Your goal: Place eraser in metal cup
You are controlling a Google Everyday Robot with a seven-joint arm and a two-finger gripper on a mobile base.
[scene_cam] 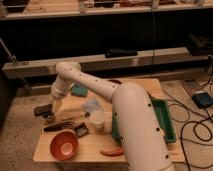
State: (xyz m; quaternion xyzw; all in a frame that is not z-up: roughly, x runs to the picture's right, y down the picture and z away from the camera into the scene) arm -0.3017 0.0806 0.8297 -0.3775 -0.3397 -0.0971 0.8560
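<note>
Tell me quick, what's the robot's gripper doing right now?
Gripper: at the table's left edge, just above the metal cup, with a dark block that looks like the eraser at its tip.

Legible text, labels, brands, numbers, signs: none are showing on any item. Gripper (56,106) is hanging over the tabletop's (95,145) left edge, itself bearing no readable marking.
</note>
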